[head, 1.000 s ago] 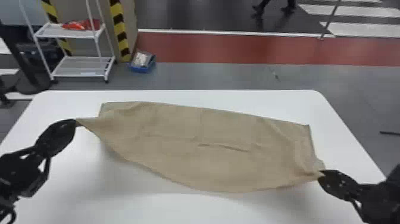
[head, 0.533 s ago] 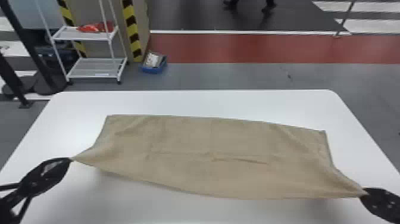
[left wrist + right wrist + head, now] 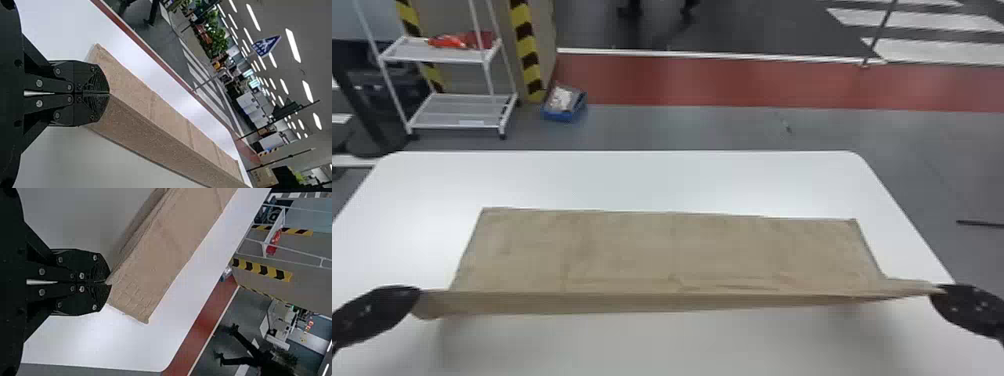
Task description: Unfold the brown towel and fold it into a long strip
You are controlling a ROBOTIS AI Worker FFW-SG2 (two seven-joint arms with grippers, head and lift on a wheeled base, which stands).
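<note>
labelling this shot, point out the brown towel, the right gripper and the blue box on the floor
brown towel [image 3: 642, 250]: head view, on its flat top face
right gripper [image 3: 107, 282]: right wrist view, midway between its fingertips
blue box [image 3: 562, 116]: head view, on its front wall

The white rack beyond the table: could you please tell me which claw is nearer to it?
Left. The left claw is in front of the white rack, across the table; the right claw is well off to the right.
</note>
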